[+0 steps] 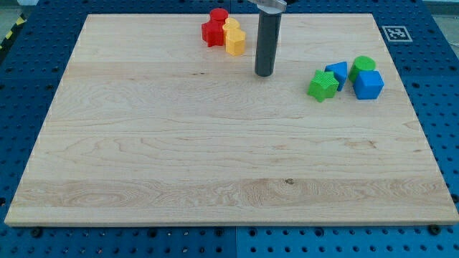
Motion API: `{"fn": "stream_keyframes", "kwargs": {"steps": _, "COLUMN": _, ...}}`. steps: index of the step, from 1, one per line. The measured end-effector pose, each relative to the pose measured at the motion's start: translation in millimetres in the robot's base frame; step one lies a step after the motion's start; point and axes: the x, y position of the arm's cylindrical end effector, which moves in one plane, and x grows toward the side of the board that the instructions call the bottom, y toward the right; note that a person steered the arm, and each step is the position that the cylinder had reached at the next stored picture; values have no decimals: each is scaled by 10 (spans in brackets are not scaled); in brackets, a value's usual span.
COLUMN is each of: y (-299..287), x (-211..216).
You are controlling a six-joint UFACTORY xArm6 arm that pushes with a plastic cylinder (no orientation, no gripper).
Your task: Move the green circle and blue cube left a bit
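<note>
Wooden board (215, 158) | my tip (264, 74) left of green circle (363, 64), half-hidden behind blue cube (368, 84)

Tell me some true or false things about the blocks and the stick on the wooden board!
1. My tip touches the green star. False: it stands apart, toward the view's left of the star.
2. The green circle sits right by the blue cube. True.
3. The red blocks and yellow blocks are near the view's bottom. False: they cluster near the view's top.
4. My tip stands between the red-yellow group and the green-blue group. True.
5. All the blocks lie on the wooden board. True.
</note>
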Motion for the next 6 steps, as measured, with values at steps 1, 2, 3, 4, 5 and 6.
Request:
{"fn": "stream_keyframes", "kwargs": {"steps": 1, "y": 65, "x": -143}}
{"fn": "stream_keyframes", "kwargs": {"steps": 2, "y": 357, "x": -306}}
{"fn": "stream_keyframes", "kwargs": {"steps": 3, "y": 864, "x": -444}}
{"fn": "stream_keyframes", "kwargs": {"steps": 4, "y": 1569, "x": -535}}
{"fn": "stream_keyframes", "kwargs": {"steps": 5, "y": 1863, "x": -497}}
{"fn": "stream_keyframes", "kwargs": {"steps": 6, "y": 1904, "x": -330}}
